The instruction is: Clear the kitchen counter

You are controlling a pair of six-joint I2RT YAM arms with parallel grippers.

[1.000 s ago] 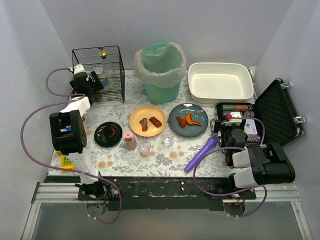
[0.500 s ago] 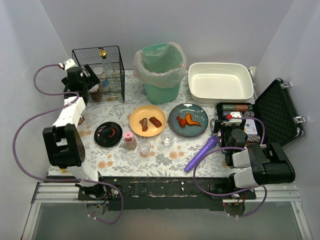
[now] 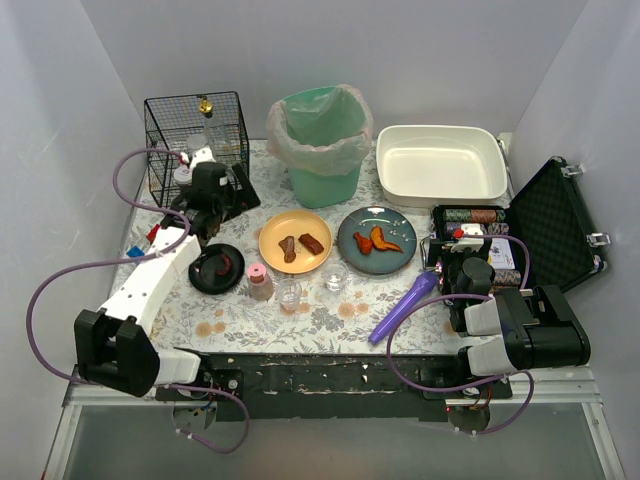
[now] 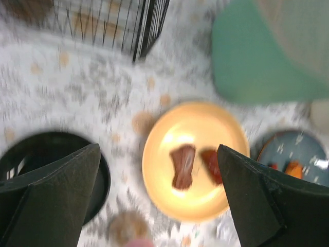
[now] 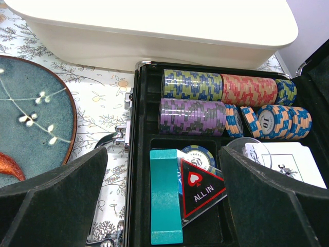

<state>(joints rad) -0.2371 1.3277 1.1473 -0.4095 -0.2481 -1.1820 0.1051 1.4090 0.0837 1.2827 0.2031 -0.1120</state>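
Whitish cloth printed with grey-green ferns and peach flowers is spread over the worktop, which fills the middle of the top view. Along its far edge a black wire cage, a green bin lined with a clear bag and a white basin are lined up from left to right. Nearer the arms, a small black dish, a yellow plate with two brown pieces of food and a blue-grey plate with orange-red pieces are set in a row. Just in front of the plates a pink-capped bottle and two clear glasses are stood close together, and a purple tool is laid at an angle near the right front corner. An open black case is placed at the right edge. In the right wrist view rows of poker chips, a teal block and a triangular card marked "ALL IN" are seen in it. The left arm is stretched forward, with the left jaws held above the cloth between the cage and the yellow plate. In the blurred left wrist view they are seen spread wide, with nothing grasped and the yellow plate below the gap. The right arm is folded at the near right corner, and the right jaws are parted wide above the case, with nothing grasped.
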